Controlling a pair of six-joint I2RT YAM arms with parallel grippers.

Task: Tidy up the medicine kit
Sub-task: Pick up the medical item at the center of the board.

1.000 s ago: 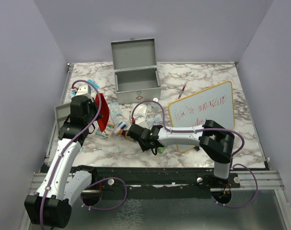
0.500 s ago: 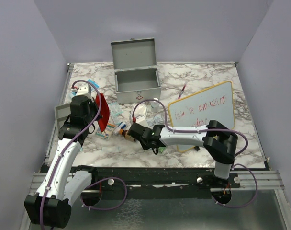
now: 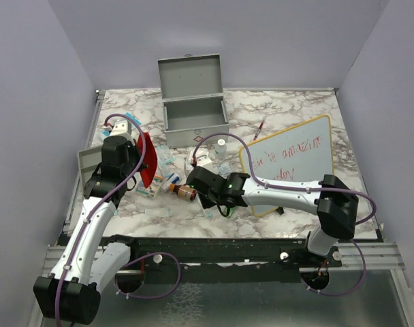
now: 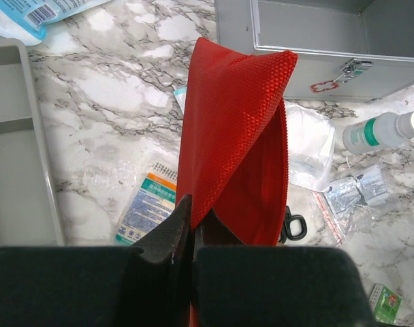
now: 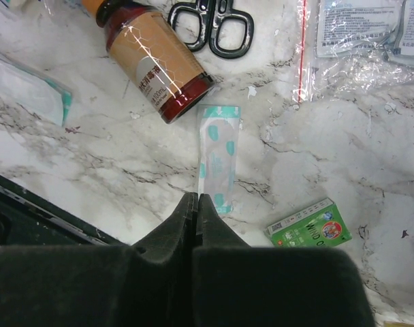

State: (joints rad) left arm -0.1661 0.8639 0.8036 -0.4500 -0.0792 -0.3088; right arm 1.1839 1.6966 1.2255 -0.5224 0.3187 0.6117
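The medicine kit [image 3: 193, 116] is a grey metal box at the back of the table with its lid up; its front with the latch shows in the left wrist view [image 4: 316, 41]. My left gripper [image 3: 135, 168] is shut on the edge of a red mesh pouch [image 4: 234, 136] and holds it up, mouth open, left of the kit. My right gripper [image 5: 197, 199] is shut and empty. Its tips are at the near end of a white-and-teal sachet [image 5: 218, 157] lying flat. A brown medicine bottle [image 5: 156, 58] lies just beyond; it also shows in the top view [image 3: 186, 193].
Black scissors [image 5: 214, 24], a green box [image 5: 309, 228] and clear packets lie around the right gripper. A white bottle [image 4: 380, 131] and a printed packet [image 4: 146, 208] lie near the pouch. A grey divided tray [image 3: 88, 160] is at left, a whiteboard [image 3: 289, 160] at right. The table's front edge [image 5: 30, 204] is close.
My right arm has risen and its wrist has turned, uncovering the brown bottle and a small white bottle behind it. The left arm and the pouch have not moved.
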